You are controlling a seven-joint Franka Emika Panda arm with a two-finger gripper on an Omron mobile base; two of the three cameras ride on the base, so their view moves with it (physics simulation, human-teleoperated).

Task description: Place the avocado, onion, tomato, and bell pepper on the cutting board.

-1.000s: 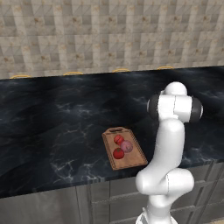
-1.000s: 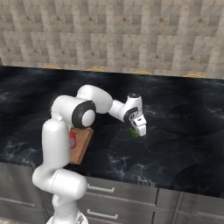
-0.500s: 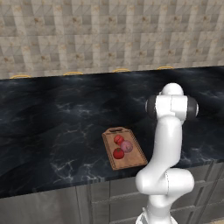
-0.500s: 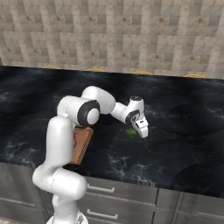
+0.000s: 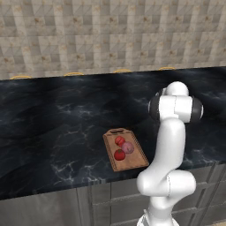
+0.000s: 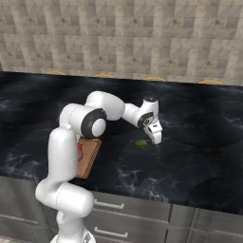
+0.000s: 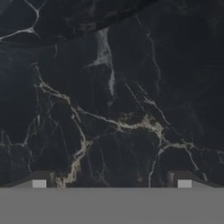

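The brown cutting board (image 5: pixel 132 164) lies near the counter's front edge. On it sit the pale pink onion (image 5: pixel 128 147) and two red items (image 5: pixel 119 141) (image 5: pixel 119 155), the tomato and the bell pepper; I cannot tell which is which. In the right base view my arm hides most of the cutting board (image 6: pixel 90 159). The small green avocado (image 6: pixel 141 142) lies on the dark counter to the board's right. My gripper (image 6: pixel 154 136) hangs just right of it and slightly above. In the hand view the gripper (image 7: pixel 111 183) is open, fingertips (image 7: pixel 39 183) wide apart over bare marble.
The black marble counter (image 5: pixel 57 128) runs wide to both sides, backed by a tiled wall (image 6: pixel 142 38). Grey cabinet drawers (image 6: pixel 137 213) sit below the front edge. My own arm (image 6: pixel 90 121) stretches across the counter between the board and the avocado.
The arm has swung a little further right, and the gripper has drifted slightly right beside the avocado. The avocado has shifted slightly left, and the things on the board have not moved.
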